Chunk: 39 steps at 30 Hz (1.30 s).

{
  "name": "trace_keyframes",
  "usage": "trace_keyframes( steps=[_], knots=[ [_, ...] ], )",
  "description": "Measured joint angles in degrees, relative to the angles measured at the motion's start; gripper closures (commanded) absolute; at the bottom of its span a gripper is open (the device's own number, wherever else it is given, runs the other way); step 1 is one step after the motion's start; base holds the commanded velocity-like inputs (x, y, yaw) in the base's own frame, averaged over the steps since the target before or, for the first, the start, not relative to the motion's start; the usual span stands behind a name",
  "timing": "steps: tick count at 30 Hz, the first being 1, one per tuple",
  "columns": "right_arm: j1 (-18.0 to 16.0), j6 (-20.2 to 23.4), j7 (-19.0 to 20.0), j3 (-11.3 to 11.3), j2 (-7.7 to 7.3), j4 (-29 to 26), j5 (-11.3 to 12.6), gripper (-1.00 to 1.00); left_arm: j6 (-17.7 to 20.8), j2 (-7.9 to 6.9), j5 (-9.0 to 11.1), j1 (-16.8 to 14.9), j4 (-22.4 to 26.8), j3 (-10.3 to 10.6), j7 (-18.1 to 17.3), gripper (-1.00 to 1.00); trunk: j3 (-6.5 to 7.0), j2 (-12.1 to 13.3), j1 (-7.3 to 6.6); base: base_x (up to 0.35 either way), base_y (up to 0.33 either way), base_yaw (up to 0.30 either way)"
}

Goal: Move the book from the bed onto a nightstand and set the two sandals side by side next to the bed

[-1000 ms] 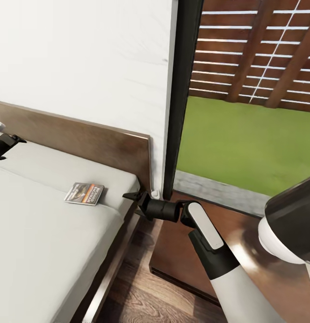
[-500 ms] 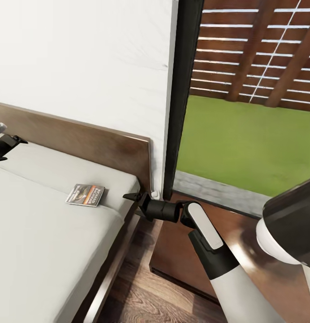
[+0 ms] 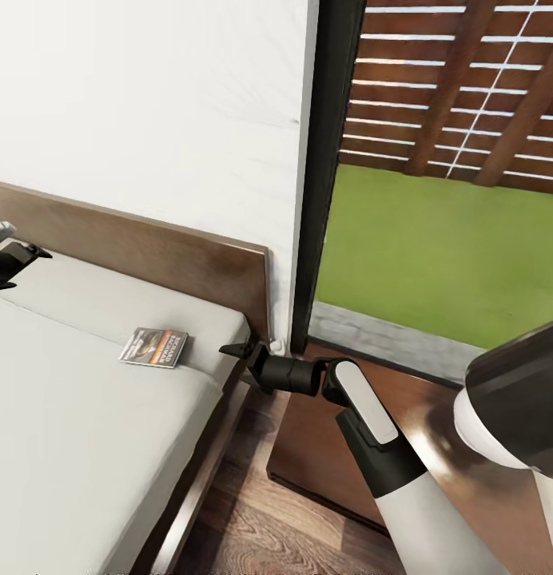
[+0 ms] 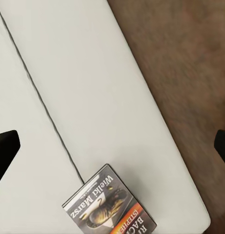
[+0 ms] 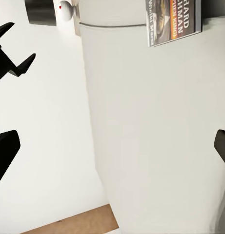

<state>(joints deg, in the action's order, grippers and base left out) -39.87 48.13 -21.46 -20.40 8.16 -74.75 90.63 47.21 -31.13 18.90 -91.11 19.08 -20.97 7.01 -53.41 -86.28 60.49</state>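
The book point(image 3: 154, 348) lies flat on the bed's grey mattress point(image 3: 69, 415), near the headboard point(image 3: 165, 255) and the bed's right edge. My right gripper point(image 3: 232, 350) hovers open just off that edge, level with the mattress, a hand's width from the book. The right wrist view has the book point(image 5: 175, 22) ahead across the mattress. My left gripper point(image 3: 17, 267) hangs open over the mattress at the far left; its wrist view looks down on the book point(image 4: 110, 207). The nightstand point(image 3: 308, 435) stands beside the bed, under my right arm. The sandals are out of view.
A white wall rises behind the headboard. A tall dark window frame point(image 3: 324, 176) stands right of it, with lawn and a slatted fence outside. A narrow strip of wood floor point(image 3: 252, 527) runs between bed and nightstand.
The head view has shifted a little; both grippers and the book keep their places.
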Motion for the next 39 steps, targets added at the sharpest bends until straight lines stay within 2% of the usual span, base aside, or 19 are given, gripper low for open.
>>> trace_keyframes(
  steps=[7, 17, 24, 33, 39],
  knots=[
    [0.0, 0.0, 0.0, 0.0, 0.00, 0.2, -0.1, -1.00, -1.2, 0.01, 0.0, 0.0, -1.9, 0.0, 0.0, -1.00, 0.66, 2.8, -1.54, 0.000, 0.000, 0.000],
    [0.0, 0.0, 0.4, 0.0, 0.00, 3.4, 0.1, -1.00, -6.9, 0.37, 0.0, 0.0, -8.9, 0.0, 0.0, -1.00, 2.17, 6.8, -3.74, 0.000, 0.000, 0.000],
    [-0.1, 0.0, 1.3, 0.1, -0.09, 4.7, -0.2, -1.00, -8.2, 0.95, -0.1, 0.0, -10.6, 0.0, 0.0, -1.00, 2.15, 6.8, -3.74, 0.000, 0.000, 0.000],
    [-0.2, -0.1, 3.5, 0.2, -0.18, 9.8, -0.5, -1.00, -10.1, 1.91, -0.3, 0.2, -11.4, 0.0, 0.1, -1.00, 2.14, 6.8, -3.74, 0.000, 0.000, 0.000],
    [0.0, -0.3, 5.3, 0.2, -0.87, 12.6, -2.5, -1.00, -12.9, 1.88, -0.3, 0.2, -12.2, 0.0, -0.1, -1.00, 2.10, 6.8, -3.74, 0.000, 0.000, 0.000]
  ],
)
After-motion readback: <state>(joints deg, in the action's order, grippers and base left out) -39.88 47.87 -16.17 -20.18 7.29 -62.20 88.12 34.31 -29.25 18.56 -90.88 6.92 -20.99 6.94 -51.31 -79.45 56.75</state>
